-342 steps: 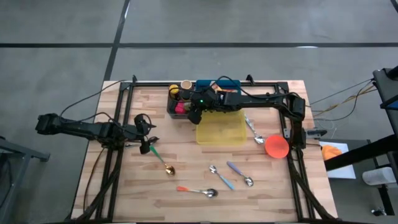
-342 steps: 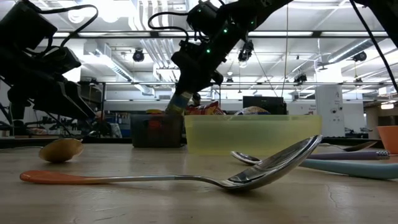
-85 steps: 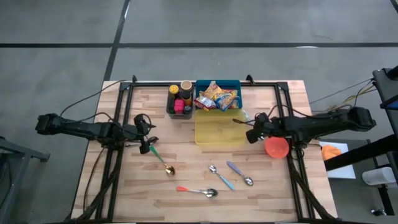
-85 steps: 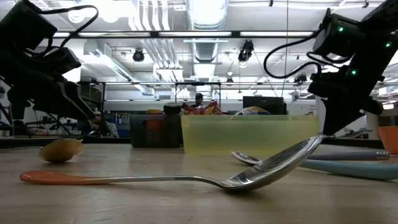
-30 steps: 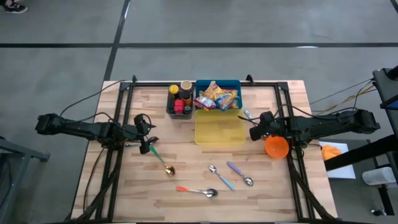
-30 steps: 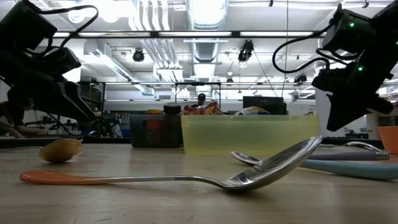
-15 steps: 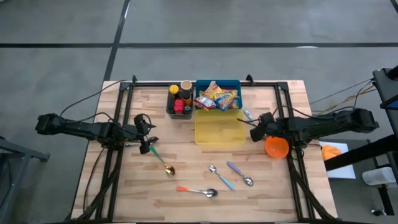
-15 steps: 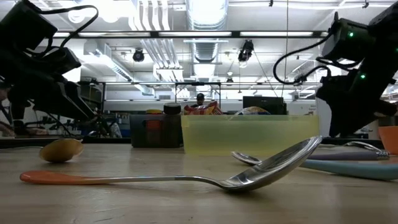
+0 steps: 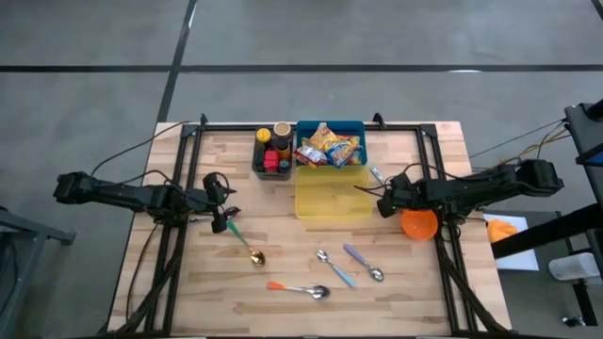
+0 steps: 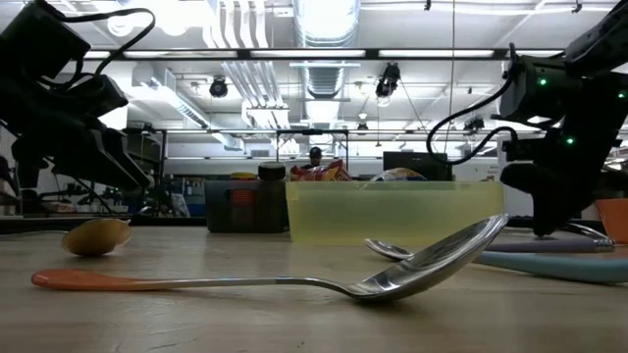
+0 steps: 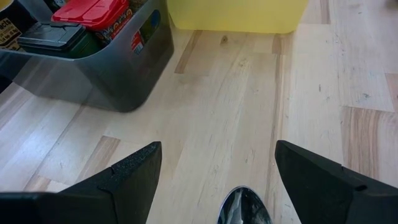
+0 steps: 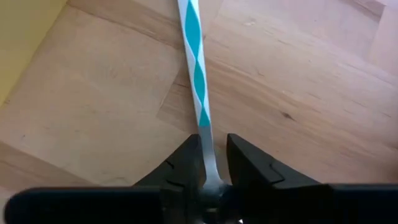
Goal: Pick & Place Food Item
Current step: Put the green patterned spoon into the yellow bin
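Item: right claw (image 12: 214, 163), low over the wooden table (image 9: 283, 240) just right of the translucent yellow plastic tub (image 9: 334, 198), fingers nearly together astride the steel neck of a spoon with a teal-and-white twisted handle (image 12: 194, 59); whether it truly grips cannot be told.
Item: food packets (image 9: 328, 147), in the blue bin (image 9: 361, 126) behind the tub, untouched.
Item: left claw (image 11: 214, 165), apart, idle over a spoon bowl (image 11: 244, 206) at the table's left.
Risk: the claw takes cutlery instead of food; a thin, slick neck may slip or swing, striking the tub or the orange bowl (image 9: 419, 223) nearby.
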